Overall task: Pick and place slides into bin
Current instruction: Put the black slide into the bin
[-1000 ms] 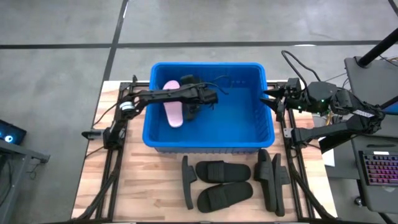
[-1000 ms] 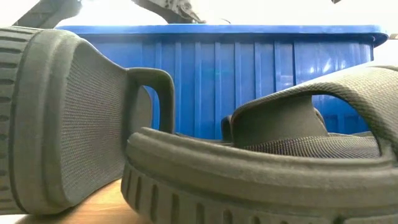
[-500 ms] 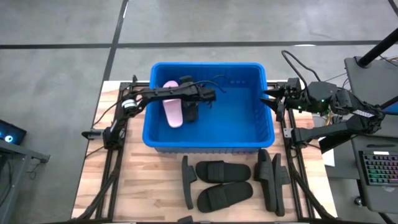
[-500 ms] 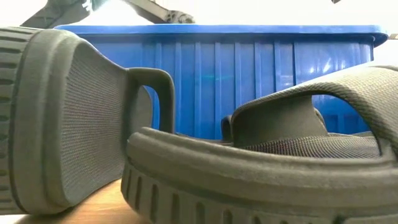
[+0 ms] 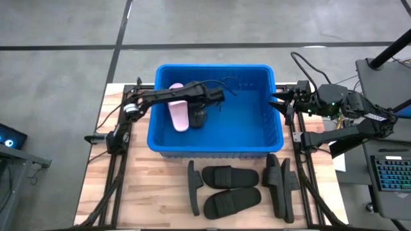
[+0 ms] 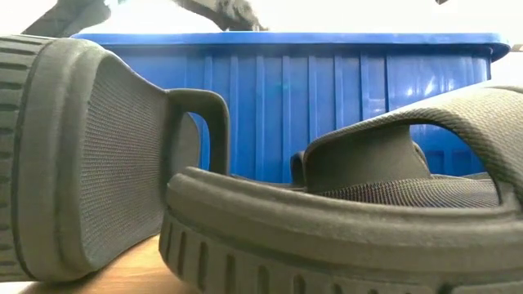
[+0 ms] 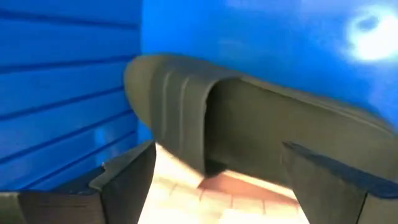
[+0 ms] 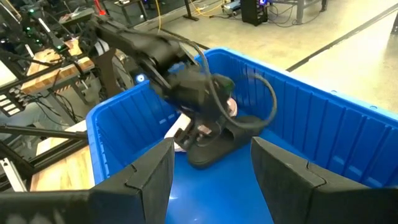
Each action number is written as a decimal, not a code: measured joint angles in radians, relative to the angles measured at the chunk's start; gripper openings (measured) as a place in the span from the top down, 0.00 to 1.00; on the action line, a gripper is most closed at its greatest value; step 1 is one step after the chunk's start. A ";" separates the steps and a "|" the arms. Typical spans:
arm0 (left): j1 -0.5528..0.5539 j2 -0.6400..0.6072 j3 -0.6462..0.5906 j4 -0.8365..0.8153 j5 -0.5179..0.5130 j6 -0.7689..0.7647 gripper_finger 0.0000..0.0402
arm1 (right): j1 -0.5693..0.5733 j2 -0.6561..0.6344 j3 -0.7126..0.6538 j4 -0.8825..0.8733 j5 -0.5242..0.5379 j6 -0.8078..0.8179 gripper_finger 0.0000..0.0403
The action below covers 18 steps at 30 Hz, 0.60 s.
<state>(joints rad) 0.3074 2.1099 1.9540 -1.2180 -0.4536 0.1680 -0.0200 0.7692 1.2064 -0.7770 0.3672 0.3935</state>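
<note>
Progress judged from the high view: two slides are in the bin point(image 5: 270, 138), five black ones wait on the table point(image 5: 148, 186), so well under halfway.

In the bin, upper centre of the frame: a pink slide point(image 5: 178, 110) lying flat, and a black slide point(image 5: 197, 117) just beside it on its right. The left gripper point(image 5: 204, 102) reaches in over that black slide. In the left wrist view its fingers point(image 7: 127, 180) stand wide apart with the slide point(image 7: 249, 130) lying between and beyond them, apparently let go (contact can't be ruled out).

Right gripper point(image 5: 277, 102) waits at the bin's right rim, centre-right, fingers point(image 8: 146, 177) spread, holding nothing.

Left to do: the black slides point(image 5: 230, 187) in the lower centre, some flat, some on edge.
</note>
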 joint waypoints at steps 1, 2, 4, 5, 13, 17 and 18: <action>-0.011 -0.017 0.013 -0.013 0.002 0.000 0.18 | 0.000 0.000 0.000 0.000 0.000 0.000 0.50; -0.024 -0.037 0.028 -0.024 0.011 0.001 0.18 | 0.000 0.000 0.000 0.000 0.000 0.000 0.50; -0.050 -0.091 0.050 -0.030 0.067 0.003 0.18 | 0.000 0.000 0.000 -0.002 0.000 0.000 0.50; -0.068 -0.117 0.062 -0.029 0.094 -0.006 0.18 | 0.000 0.000 0.000 -0.003 0.000 0.000 0.50; -0.293 -0.316 0.074 0.012 0.422 -0.031 0.18 | 0.000 0.000 0.000 -0.005 0.000 0.000 0.50; -0.458 -0.340 0.070 0.004 0.393 -0.031 0.18 | 0.000 0.000 0.000 -0.005 -0.001 0.000 0.50; -0.500 -0.338 0.069 -0.004 0.377 -0.031 0.18 | 0.000 0.000 0.000 -0.005 -0.001 0.000 0.50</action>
<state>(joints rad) -0.1926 1.7718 2.0226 -1.2222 -0.0762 0.1371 -0.0200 0.7692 1.2064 -0.7823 0.3664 0.3935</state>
